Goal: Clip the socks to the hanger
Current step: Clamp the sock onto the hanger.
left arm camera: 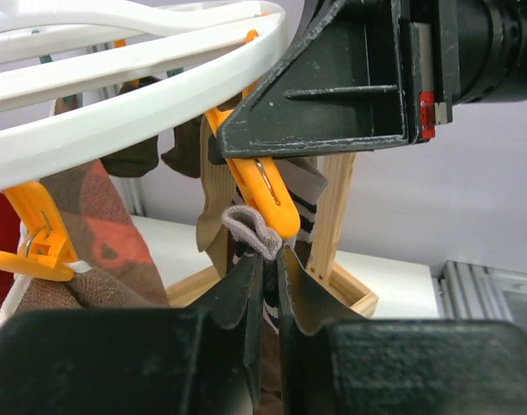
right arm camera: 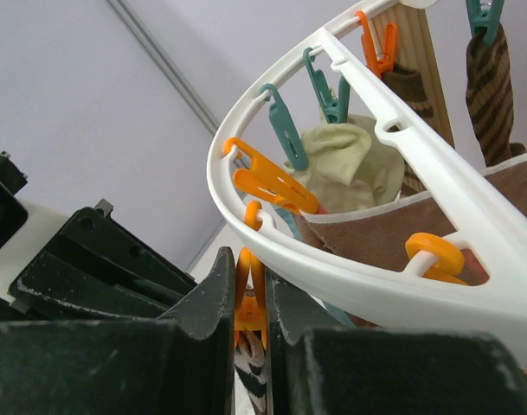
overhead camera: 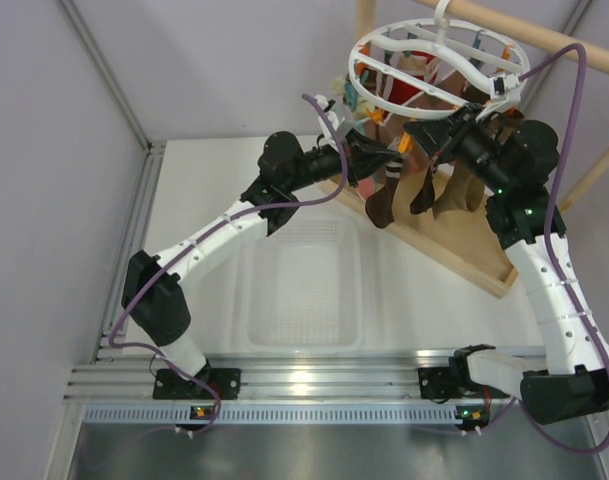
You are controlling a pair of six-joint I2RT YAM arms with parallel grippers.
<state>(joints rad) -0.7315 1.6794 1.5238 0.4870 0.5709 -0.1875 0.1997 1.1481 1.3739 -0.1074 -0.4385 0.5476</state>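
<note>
Left end effector point(left arm camera: 270, 258) pinches sock point(overhead camera: 382, 205); right end effector point(right arm camera: 251, 266) squeezes peg point(left arm camera: 267, 190) overhead.

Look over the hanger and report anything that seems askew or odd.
In the left wrist view, the sock bunches into a small loop at the tip of the orange peg, not lying flat.

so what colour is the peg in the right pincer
Orange. The peg in the right pincer shows best in the right wrist view.
</note>
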